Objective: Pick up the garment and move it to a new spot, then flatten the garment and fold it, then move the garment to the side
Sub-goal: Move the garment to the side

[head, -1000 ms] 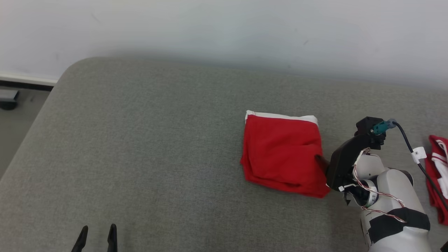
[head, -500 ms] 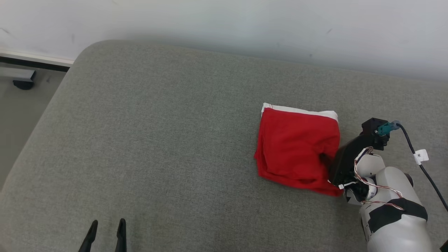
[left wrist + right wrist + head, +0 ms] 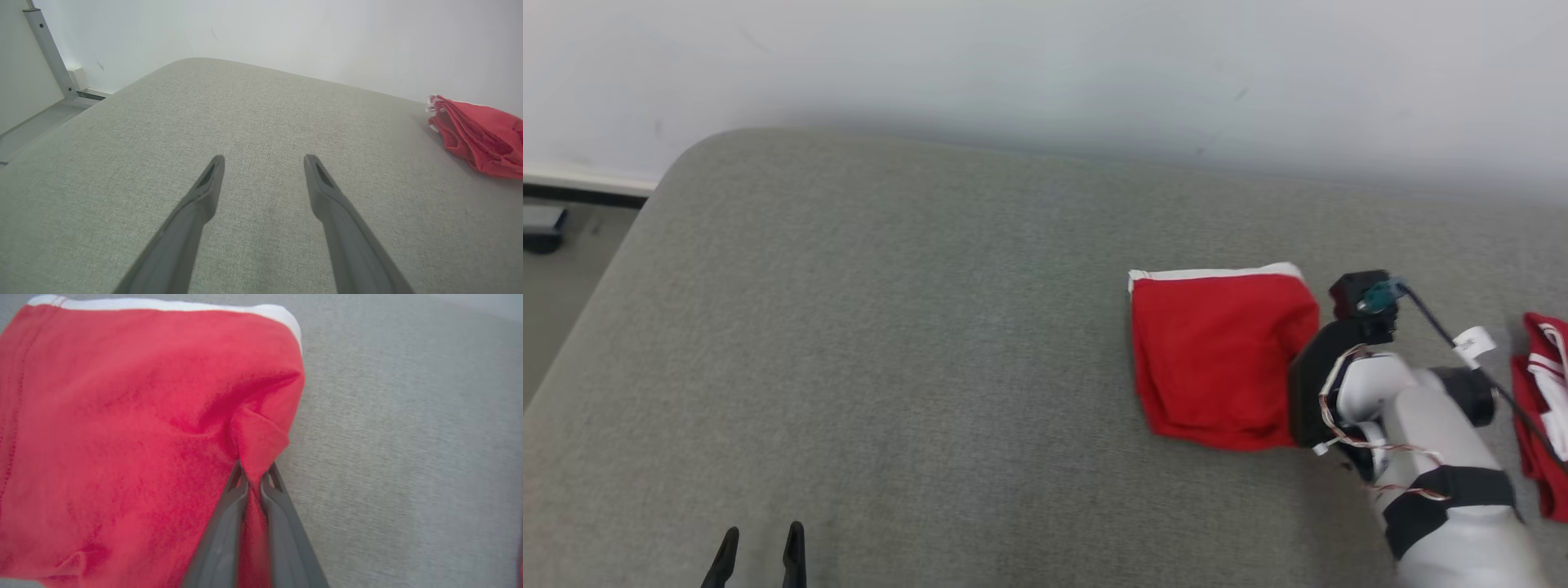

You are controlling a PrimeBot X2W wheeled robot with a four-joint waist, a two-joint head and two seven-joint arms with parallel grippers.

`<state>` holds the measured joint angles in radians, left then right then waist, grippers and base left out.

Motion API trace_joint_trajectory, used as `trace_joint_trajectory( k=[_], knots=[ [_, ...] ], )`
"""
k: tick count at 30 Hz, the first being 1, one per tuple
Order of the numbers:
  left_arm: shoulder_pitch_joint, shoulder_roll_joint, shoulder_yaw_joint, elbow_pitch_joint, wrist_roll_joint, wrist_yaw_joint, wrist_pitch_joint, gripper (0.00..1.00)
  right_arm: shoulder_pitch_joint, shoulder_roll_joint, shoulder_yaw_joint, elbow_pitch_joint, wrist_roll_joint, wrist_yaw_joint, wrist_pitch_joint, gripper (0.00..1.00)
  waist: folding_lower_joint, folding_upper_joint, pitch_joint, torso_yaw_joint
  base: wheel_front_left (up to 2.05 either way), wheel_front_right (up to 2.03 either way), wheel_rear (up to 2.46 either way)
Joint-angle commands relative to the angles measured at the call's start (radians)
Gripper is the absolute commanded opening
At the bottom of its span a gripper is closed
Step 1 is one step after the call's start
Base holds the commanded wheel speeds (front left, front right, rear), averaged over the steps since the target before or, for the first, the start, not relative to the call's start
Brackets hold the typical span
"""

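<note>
Garment [image 3: 1217, 359], red with a white band [image 3: 1213, 274] along its far edge, lies folded into a rough square on the grey upholstered surface [image 3: 890, 327] in the head view, toward 3 o'clock from the picture's middle. The right pincer [image 3: 1297, 390] meets it at its 4 o'clock corner, the fingertips hidden by cloth and by the dark pincer body. A black cable [image 3: 1437, 322] with a white tag runs off the wrist. A second red cloth [image 3: 1539, 408] with white stripes lies well apart at the 3 o'clock edge. The left pincer [image 3: 762, 547] shows at 7 o'clock, fingers spread and holding nothing. A pale wall [image 3: 1013, 65] runs along the surface's far side.

In the left wrist view, the left pincer [image 3: 264, 161] stands wide open above bare grey fabric, empty. The garment [image 3: 478, 134] sits at 3 o'clock, near the wall. A metal bar [image 3: 49, 53] leans at 10 o'clock.

In the right wrist view, the right pincer [image 3: 255, 473] has its two fingers pressed almost together on a raised tuck of red fabric at the garment's [image 3: 122, 416] 3 o'clock edge. The white band [image 3: 163, 304] runs along 12 o'clock.
</note>
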<state>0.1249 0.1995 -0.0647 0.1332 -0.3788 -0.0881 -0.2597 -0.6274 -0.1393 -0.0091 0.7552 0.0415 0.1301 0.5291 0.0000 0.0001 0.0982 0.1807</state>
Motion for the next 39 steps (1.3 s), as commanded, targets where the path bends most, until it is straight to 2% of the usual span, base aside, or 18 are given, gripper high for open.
trace_joint_trajectory(
  k=[1, 6, 9, 14, 18, 24, 30, 34, 39],
  knots=[
    [0.022, 0.001, 0.005, -0.006, -0.007, 0.001, -0.006, 1.0, 0.009, -0.019, 0.015, -0.023, -0.001, 0.001, 0.004, 0.0, 0.0, -0.0001, -0.032, -0.06, 0.0, 0.0, 0.0],
    [0.022, 0.005, 0.01, -0.017, -0.007, -0.001, -0.006, 1.0, -0.001, -0.094, 0.07, -0.094, 0.003, 0.001, 0.032, 0.0, 0.0, -0.0001, -0.031, -0.128, 0.0, 0.0, 0.0],
    [0.013, 0.009, 0.007, -0.022, -0.002, -0.004, -0.006, 1.0, 0.013, -0.156, 0.177, -0.154, 0.018, 0.001, 0.062, 0.0, 0.0, -0.0001, -0.02, -0.171, 0.0, 0.0, 0.0],
    [0.001, 0.015, 0.004, -0.026, 0.005, -0.003, -0.006, 1.0, 0.023, -0.329, 0.326, -0.284, 0.05, 0.0, 0.099, 0.0, 0.0, -0.0001, 0.012, -0.239, 0.0, 0.0, 0.0],
    [-0.02, 0.024, -0.004, -0.027, 0.011, -0.007, -0.005, 1.0, 0.014, -0.418, 0.359, -0.332, 0.048, 0.0, 0.083, 0.0, 0.0, -0.0001, 0.047, -0.274, 0.0, 0.0, 0.0],
    [-0.058, 0.047, -0.019, -0.031, 0.023, -0.011, 0.004, 1.0, 0.011, -0.456, 0.302, -0.302, 0.052, 0.0, 0.046, 0.0, 0.0, -0.0001, 0.1, -0.291, 0.0, 0.0, 0.0],
    [-0.076, 0.07, -0.026, -0.04, 0.026, -0.016, 0.017, 1.0, 0.024, -0.499, 0.213, -0.262, -0.009, 0.0, 0.004, 0.0, 0.0, -0.0001, 0.139, -0.284, 0.0, 0.0, 0.0],
    [-0.087, 0.083, -0.032, -0.052, 0.029, -0.014, 0.027, 1.0, 0.046, -0.505, 0.133, -0.228, -0.053, 0.0, -0.019, 0.0, 0.0, -0.0001, 0.16, -0.273, 0.0, 0.0, 0.0],
    [-0.095, 0.098, -0.042, -0.067, 0.035, -0.015, 0.041, 1.0, 0.061, -0.476, -0.002, -0.188, -0.128, 0.0, -0.062, 0.0, 0.0, -0.0001, 0.187, -0.256, 0.0, 0.0, 0.0]
  ],
)
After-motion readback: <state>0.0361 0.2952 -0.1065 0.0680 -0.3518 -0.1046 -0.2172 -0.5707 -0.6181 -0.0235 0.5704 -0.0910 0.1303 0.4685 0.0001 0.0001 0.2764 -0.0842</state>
